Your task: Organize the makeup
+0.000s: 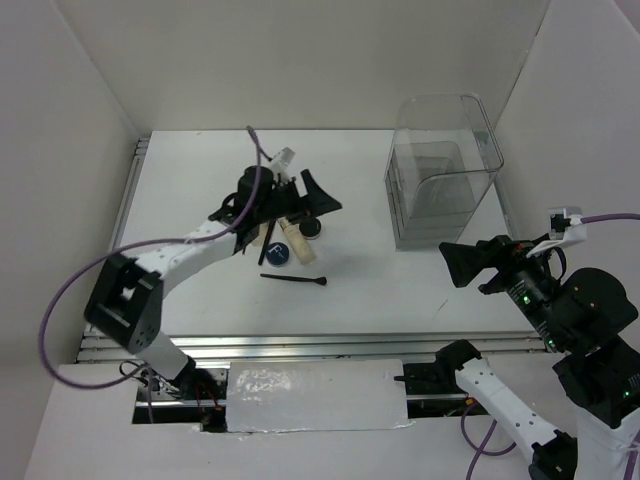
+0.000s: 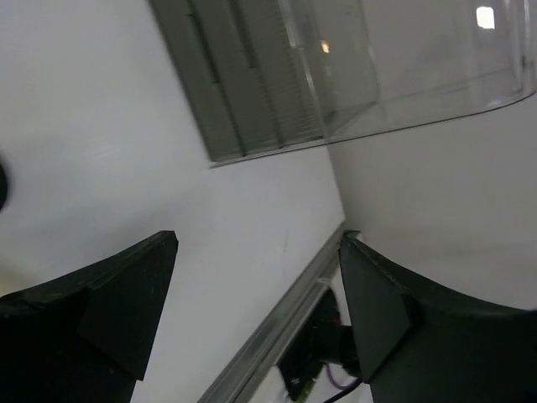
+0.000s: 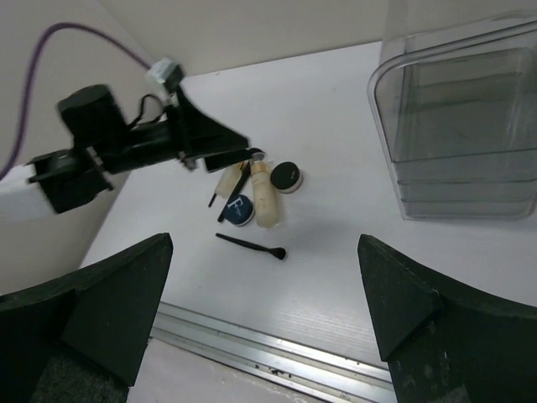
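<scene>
The makeup lies in a cluster left of the table's centre. In the right wrist view I see two beige tubes [image 3: 265, 197] [image 3: 225, 181], a dark-blue compact [image 3: 239, 210], a black compact [image 3: 287, 176], a thin black pencil [image 3: 234, 192] and a black brush [image 3: 252, 246] lying apart in front. From above, the blue compact [image 1: 277, 253], one tube [image 1: 296, 244], the black compact [image 1: 311, 229] and the brush [image 1: 295, 279] show. My left gripper [image 1: 296, 212] [image 2: 256, 294] hovers open and empty well above the table. My right gripper [image 1: 462, 264] [image 3: 264, 311] is open and empty, far to the right.
A tall clear plastic box [image 1: 441, 170] [image 3: 457, 126] [image 2: 352, 67] stands at the back right. An aluminium rail [image 3: 277, 353] runs along the table's near edge. White walls close in the left, back and right sides.
</scene>
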